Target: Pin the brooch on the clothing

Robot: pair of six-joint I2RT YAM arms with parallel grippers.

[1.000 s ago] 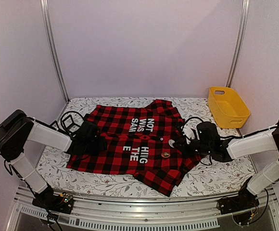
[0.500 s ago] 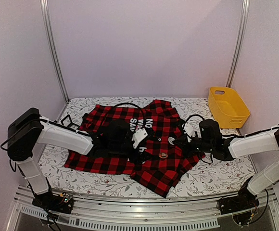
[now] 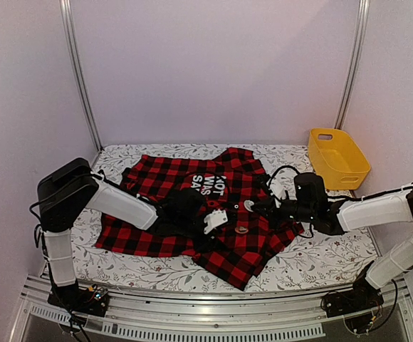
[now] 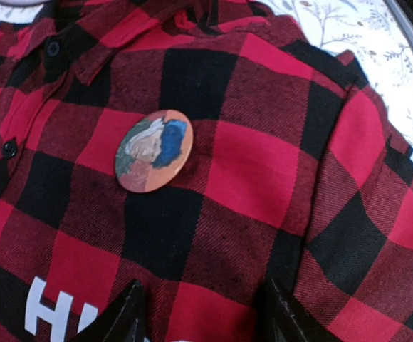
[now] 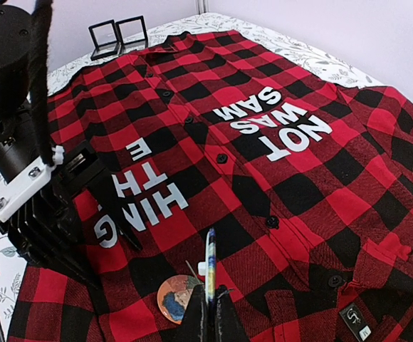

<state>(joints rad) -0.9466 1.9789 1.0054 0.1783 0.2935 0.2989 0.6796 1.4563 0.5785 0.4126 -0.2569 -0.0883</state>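
Observation:
The red-and-black checked shirt (image 3: 157, 189) with white letters lies spread on the table. A round portrait brooch (image 3: 242, 229) lies flat on it, and also shows in the left wrist view (image 4: 154, 150) and the right wrist view (image 5: 172, 299). My left gripper (image 3: 224, 224) is open and empty, low over the shirt (image 4: 263, 164), just short of that brooch. My right gripper (image 3: 255, 208) is shut on a second brooch (image 5: 210, 263), held edge-on above the shirt (image 5: 263, 85), its pin showing, right over the lying brooch.
A yellow basket (image 3: 338, 158) stands at the back right. Two small black open frames (image 5: 117, 32) stand past the shirt's left side. The left arm (image 5: 43, 185) lies across the shirt close to my right gripper. The table has a floral cover (image 3: 320, 249).
My left arm has swung right across the shirt, from its left edge to beside the lying brooch. My right gripper has risen slightly with its brooch.

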